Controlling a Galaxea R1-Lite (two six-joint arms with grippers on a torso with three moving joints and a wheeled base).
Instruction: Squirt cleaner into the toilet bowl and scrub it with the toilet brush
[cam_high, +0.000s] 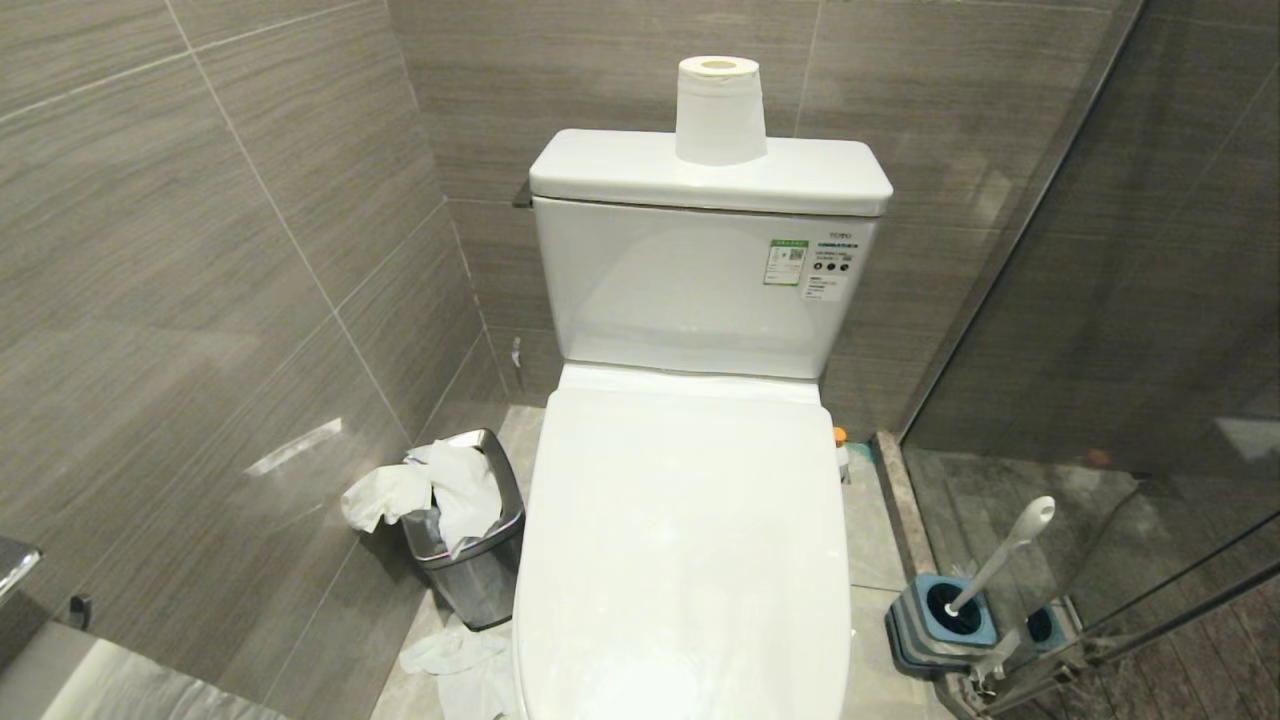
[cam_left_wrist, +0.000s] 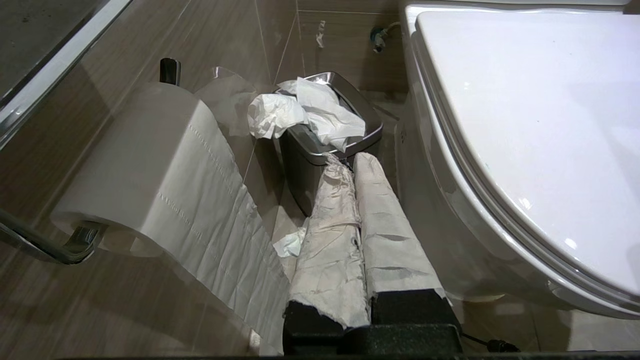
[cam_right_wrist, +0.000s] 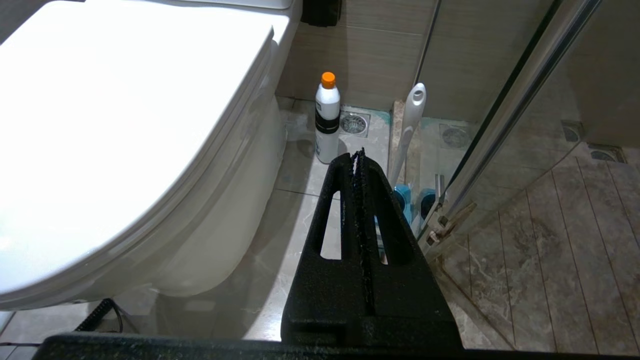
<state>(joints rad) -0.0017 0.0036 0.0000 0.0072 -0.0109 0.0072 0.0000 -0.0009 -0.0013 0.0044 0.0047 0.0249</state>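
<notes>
The white toilet bowl (cam_high: 560, 560) stands in the middle with its lid (cam_high: 685, 540) down, so the inside is hidden. A white cleaner bottle with an orange cap (cam_right_wrist: 327, 120) stands on the floor to the toilet's right. The toilet brush (cam_high: 1000, 560) leans in its blue-grey holder (cam_high: 945, 625) by the glass, its white handle (cam_right_wrist: 412, 120) up and its bristle head hidden in the holder. Neither arm is in the head view. My left gripper (cam_left_wrist: 350, 159), its fingers wrapped in whitish tape, hangs shut and empty left of the bowl. My right gripper (cam_right_wrist: 357, 155) hangs shut and empty right of it.
A steel bin (cam_high: 480, 570) stuffed with tissue stands left of the toilet, with tissue on the floor (cam_high: 450, 655). A paper roll (cam_high: 718, 110) sits on the tank. A wall-mounted toilet roll (cam_left_wrist: 145, 165) hangs on the left. A glass partition (cam_high: 1100, 350) closes the right.
</notes>
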